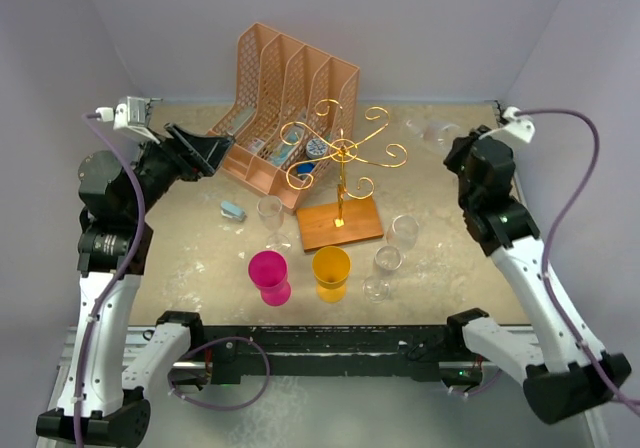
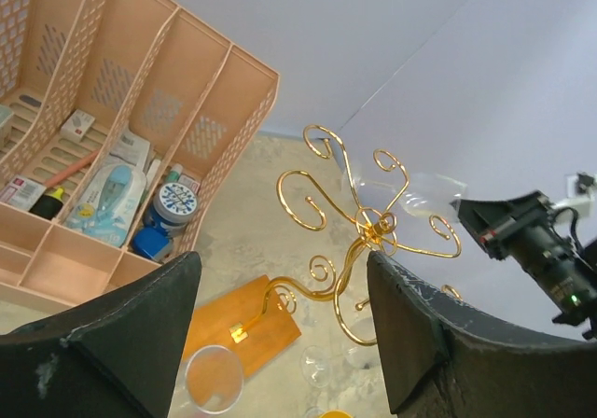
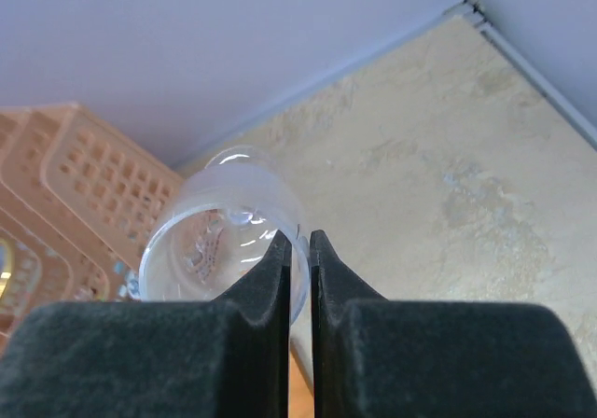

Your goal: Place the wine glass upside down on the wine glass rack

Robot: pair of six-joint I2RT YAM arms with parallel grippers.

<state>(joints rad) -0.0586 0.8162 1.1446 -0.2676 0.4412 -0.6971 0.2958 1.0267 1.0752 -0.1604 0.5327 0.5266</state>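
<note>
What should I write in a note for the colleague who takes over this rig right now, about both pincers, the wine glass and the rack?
Left pincer: open and empty, beside the peach file organizer.
Right pincer: shut on the wine glass, held in the air to the right of the wine glass rack, not touching it.
Done: the glass is picked up.
Left to do: bring it to one curled arm, hang it upside down, release. No glass seems to hang on the rack yet.
Note: other clear glasses stand near the rack's wooden base.
</note>
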